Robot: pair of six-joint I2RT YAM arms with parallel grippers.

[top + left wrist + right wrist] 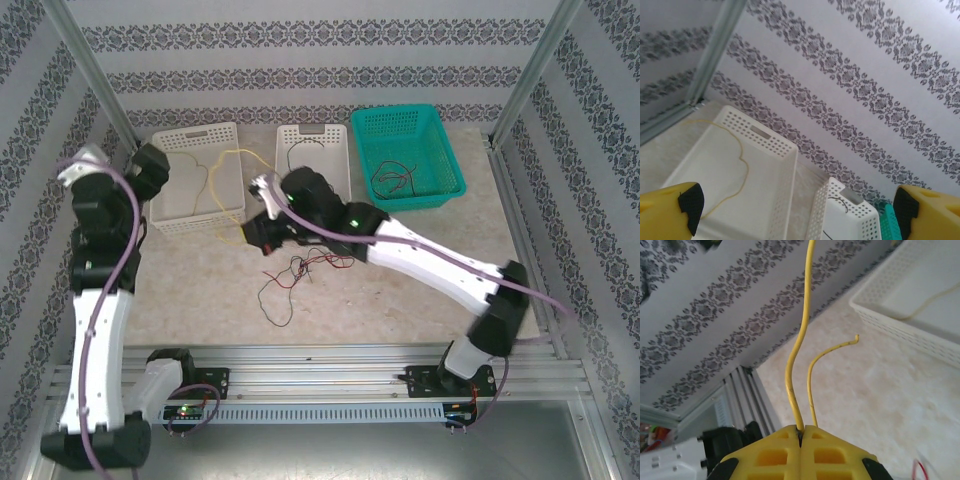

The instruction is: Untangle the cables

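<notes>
Yellow cable (788,377): pinched in my right fingers (800,436). Two strands rise out of the seam, one long and running off the top of my right wrist view, the other short and ending in a free, hooked tip. Seen from above, it loops from that grip through the air above the left white basket (180,200).
My right fingers: clenched on the yellow cable, the two yellow tips meeting with no gap. They hang over the surface (190,290) near the left white basket's near right corner, with the loose tangle (298,268) just beside them.
My left fingers (152,170): released and spread wide. In my left wrist view the black pads (690,202) sit at opposite edges with nothing between them, and the left white basket lies below.
Loose tangle: thin red and dark cables lying on the surface, apart from every basket, with one dark strand looping toward the near edge.
Middle white basket (335,160): just right of the left one, partly under my right arm. A thin dark cable (300,148) lies inside.
Teal basket (445,150): to the right of both white ones, with a small knot (393,182) of red and dark wire on its floor.
</notes>
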